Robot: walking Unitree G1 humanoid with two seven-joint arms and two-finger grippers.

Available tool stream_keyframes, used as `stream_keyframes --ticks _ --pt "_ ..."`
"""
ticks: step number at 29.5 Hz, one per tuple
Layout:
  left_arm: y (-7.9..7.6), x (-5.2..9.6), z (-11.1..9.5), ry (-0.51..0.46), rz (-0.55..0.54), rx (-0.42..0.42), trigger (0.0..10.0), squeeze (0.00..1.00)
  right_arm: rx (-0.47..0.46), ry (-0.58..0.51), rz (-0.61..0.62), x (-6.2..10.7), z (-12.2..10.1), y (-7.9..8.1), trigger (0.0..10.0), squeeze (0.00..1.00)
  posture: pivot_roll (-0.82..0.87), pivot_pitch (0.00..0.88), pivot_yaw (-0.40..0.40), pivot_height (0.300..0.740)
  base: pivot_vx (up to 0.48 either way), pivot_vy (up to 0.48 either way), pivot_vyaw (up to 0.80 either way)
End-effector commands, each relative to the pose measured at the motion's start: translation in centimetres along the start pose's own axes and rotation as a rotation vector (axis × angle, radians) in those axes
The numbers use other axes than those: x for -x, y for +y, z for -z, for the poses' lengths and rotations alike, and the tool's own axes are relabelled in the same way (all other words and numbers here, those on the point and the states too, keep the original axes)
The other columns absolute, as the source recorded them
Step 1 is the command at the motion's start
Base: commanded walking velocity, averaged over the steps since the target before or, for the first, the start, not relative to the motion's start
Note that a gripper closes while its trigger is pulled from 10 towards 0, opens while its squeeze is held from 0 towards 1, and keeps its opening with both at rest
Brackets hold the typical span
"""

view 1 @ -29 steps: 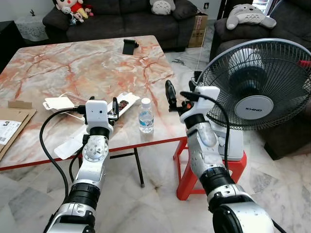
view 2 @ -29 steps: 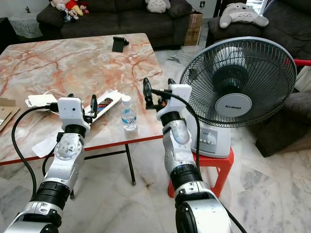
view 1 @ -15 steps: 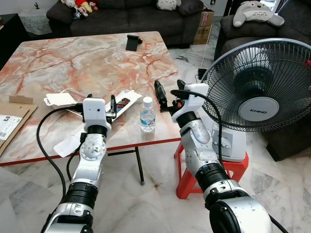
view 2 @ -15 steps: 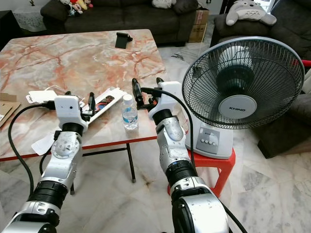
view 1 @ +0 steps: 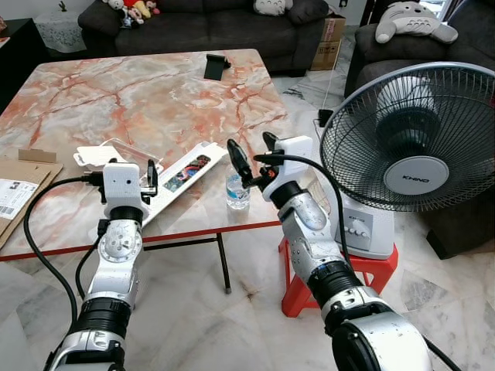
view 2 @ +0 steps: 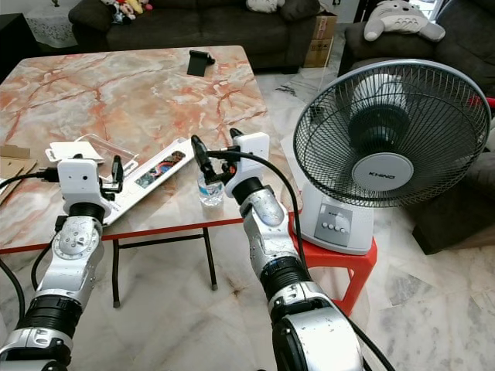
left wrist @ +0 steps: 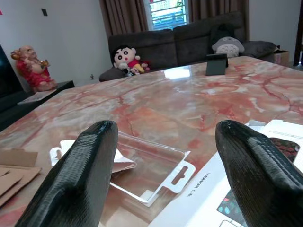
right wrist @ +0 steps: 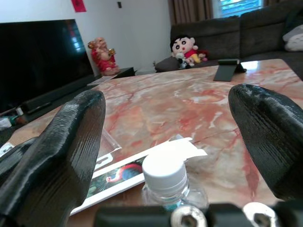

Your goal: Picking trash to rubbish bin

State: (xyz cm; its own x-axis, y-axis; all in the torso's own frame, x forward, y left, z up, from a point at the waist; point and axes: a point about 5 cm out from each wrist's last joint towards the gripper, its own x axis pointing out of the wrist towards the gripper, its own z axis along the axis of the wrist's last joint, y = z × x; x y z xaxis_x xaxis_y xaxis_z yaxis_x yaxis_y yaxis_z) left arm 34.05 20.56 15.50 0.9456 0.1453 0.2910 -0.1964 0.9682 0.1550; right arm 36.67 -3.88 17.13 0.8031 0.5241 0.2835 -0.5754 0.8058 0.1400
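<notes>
1. A bottle stands near the table's front edge, toward its right corner; a flat package lies just left of it.
2. A phone stand sits near the far edge.
3. A fan stands on a stool right of the table.

Surfaces at the table edge

Table: polished marble look, glossy, reflecting the window. Bottle: clear plastic, matt white cap. Blister pack: thin transparent plastic. Carton: dull brown cardboard. Right gripper fingers: black, finely ribbed, rubbery. Fan: wire grille.
</notes>
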Motion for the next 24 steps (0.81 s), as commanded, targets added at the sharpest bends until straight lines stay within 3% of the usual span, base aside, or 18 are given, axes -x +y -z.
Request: stream_keyframes --ticks 1,13,24 --pt "-0.2 0.2 0.3 0.020 0.010 0.011 10.0 0.00 -0.073 -0.001 -0.093 -0.9 1.0 4.2 10.0 0.00 0.14 0.100 -0.017 0.740 0.000 0.000 0.00" --pt "-1.4 0.2 0.0 0.014 0.048 0.033 10.0 0.00 -0.050 0.098 -0.096 -0.3 3.0 4.8 10.0 0.00 0.15 0.098 -0.015 0.740 0.000 0.000 0.00" --pt "-1.6 0.0 -0.7 -0.006 0.063 0.036 10.0 0.00 -0.043 0.123 -0.075 -0.6 3.3 4.9 10.0 0.00 0.17 0.092 -0.013 0.740 0.000 0.000 0.00"
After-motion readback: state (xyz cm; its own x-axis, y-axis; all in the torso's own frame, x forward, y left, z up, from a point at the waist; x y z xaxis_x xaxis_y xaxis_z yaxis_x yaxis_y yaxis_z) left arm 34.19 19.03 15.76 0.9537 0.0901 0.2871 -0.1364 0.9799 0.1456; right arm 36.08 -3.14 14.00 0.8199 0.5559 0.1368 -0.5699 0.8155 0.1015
